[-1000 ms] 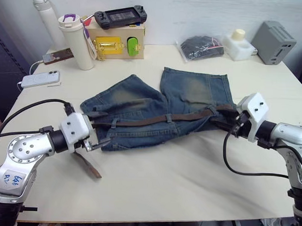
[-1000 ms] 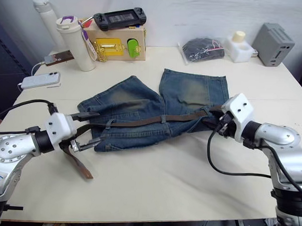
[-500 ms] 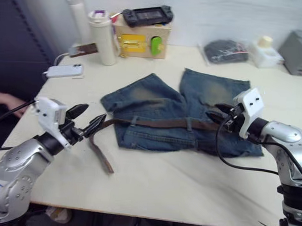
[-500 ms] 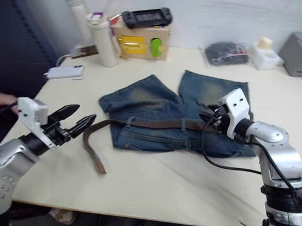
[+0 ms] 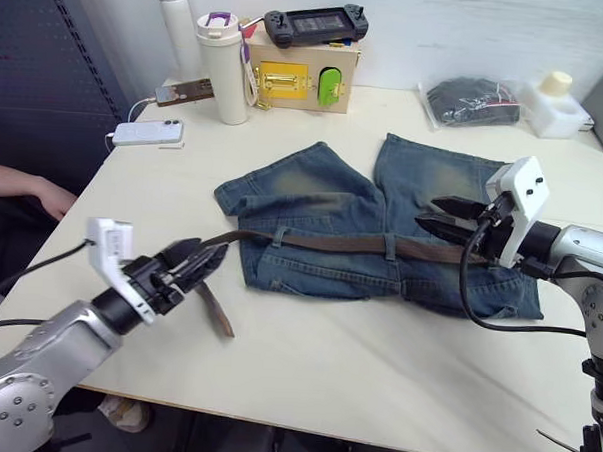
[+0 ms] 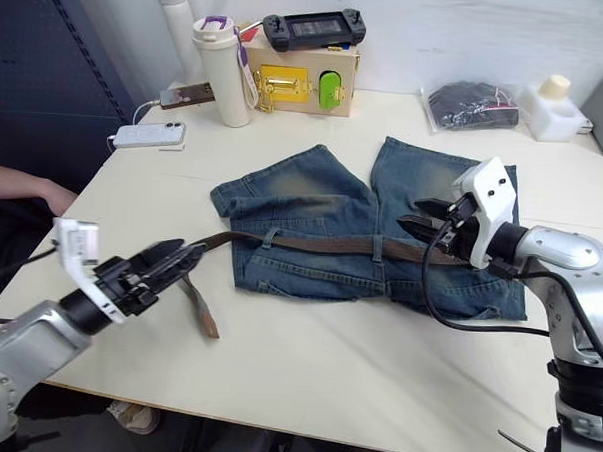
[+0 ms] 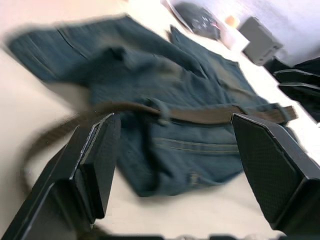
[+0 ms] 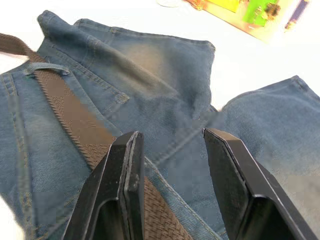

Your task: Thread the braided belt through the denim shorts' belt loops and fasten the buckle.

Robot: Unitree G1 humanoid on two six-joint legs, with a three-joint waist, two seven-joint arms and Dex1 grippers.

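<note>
On the pale table (image 5: 375, 369), the left gripper (image 5: 198, 264) has turned since a moment ago, its fingers spread and empty, the belt (image 5: 331, 243) tail just ahead of them. Rightward the shorts (image 5: 362, 224) lie flat with the belt along the waistband. The right gripper (image 5: 444, 215) hovers parted over the belt's right end, the shorts before it.

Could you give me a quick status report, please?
Both grippers open, left, right. Braided belt threaded along denim shorts waistband, tail loose on table. Nothing obstructing.
</note>
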